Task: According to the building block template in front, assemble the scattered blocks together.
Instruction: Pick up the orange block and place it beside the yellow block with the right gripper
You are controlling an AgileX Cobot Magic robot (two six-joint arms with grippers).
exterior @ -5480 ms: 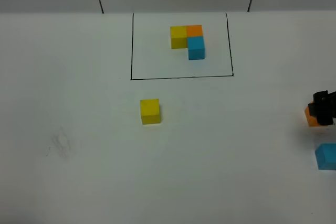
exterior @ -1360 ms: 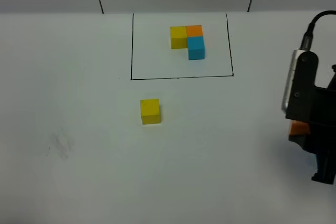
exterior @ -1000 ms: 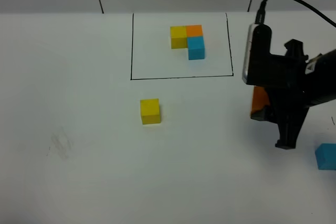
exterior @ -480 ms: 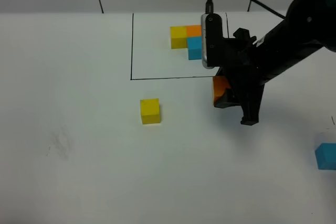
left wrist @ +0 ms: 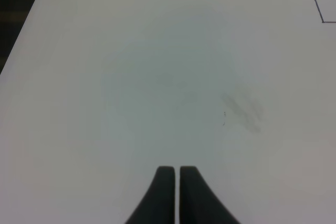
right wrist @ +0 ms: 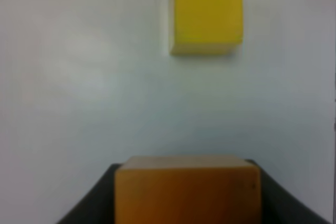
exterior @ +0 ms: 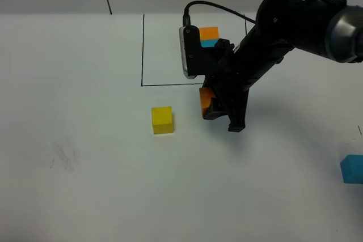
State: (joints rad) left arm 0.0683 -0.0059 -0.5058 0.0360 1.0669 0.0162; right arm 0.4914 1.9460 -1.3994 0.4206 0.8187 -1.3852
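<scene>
Just under the black frame (exterior: pixel 143 49), the orange block (exterior: pixel 205 101) is clamped in the right tool (exterior: pixel 215 109), and it looks lifted off the bench (exterior: pixel 85 185). At nine o'clock from it waits the yellow block (exterior: pixel 162 120), near but apart, with bare bench between and nothing blocking! The right wrist view has yellow dead ahead. Judging by the template (exterior: pixel 209 33), orange belongs on yellow's three o'clock face. The light blue block (exterior: pixel 352 169) sits well off at four o'clock. The template is at twelve, half hidden by the arm (exterior: pixel 283 26). The left tool (left wrist: pixel 172 192) is pinched together, carrying nothing, near a smudge (left wrist: pixel 242 109).
</scene>
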